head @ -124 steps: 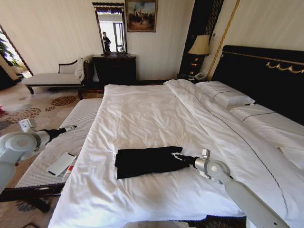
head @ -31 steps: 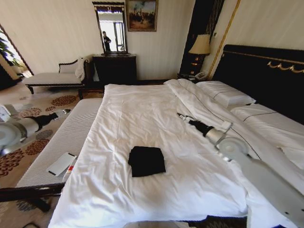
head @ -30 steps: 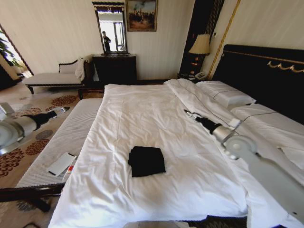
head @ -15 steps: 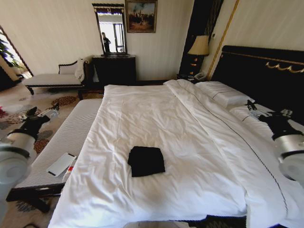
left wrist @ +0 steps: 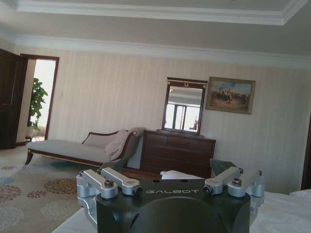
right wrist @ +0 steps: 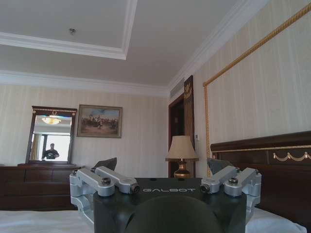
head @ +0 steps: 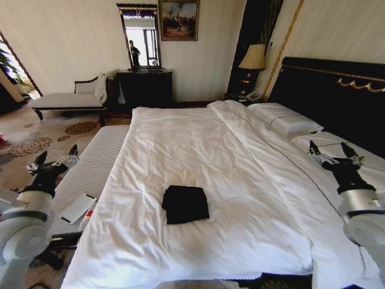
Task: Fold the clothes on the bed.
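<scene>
Head view: the T-shirt (head: pixel 185 204) lies folded into 1 compact black square on the white duvet of the bed (head: pixel 240 180), toward the foot end and near the left side, well apart from both arms. The left tool (head: pixel 55 159) is raised beside the bed, over the striped bench (head: pixel 90 174), with its 2 fingers spread wide and gripping nothing. The right tool (head: pixel 328 150) is raised over the right side of the bed near the pillows (head: pixel 289 123), fingers likewise spread and empty. Both tools point roughly level and forward, away from the T-shirt. A white flat object (head: pixel 77 208) lies on the bench.
</scene>
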`<state>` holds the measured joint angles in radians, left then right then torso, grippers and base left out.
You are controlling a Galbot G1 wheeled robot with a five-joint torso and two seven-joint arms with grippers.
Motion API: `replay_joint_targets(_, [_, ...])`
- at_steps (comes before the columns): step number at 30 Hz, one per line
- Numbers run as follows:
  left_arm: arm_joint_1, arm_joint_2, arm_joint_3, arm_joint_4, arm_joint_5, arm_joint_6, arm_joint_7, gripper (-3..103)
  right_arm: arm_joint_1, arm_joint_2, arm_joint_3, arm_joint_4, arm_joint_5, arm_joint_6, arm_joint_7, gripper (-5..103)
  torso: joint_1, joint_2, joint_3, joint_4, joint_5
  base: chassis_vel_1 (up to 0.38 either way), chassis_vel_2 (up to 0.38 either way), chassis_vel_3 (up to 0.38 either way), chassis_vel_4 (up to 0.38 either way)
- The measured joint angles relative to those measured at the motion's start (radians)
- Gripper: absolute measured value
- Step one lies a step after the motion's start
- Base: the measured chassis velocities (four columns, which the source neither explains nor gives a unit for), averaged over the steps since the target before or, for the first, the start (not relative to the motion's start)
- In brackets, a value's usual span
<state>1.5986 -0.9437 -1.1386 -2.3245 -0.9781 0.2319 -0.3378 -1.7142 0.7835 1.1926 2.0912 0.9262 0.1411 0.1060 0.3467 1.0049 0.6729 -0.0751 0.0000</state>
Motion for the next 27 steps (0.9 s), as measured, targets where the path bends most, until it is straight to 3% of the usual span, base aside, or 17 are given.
replay_joint_targets(27, [-0.001, 0.002, 0.002, 0.004, -0.011, 0.009, -0.002, 100, 0.010, -0.002, -0.005, -0.003, 0.000, -0.007, 0.000, 100, 0.000, 0.000, 0.000, -0.0001, 0.0000, 0.000, 0.000, 0.000, 0.000])
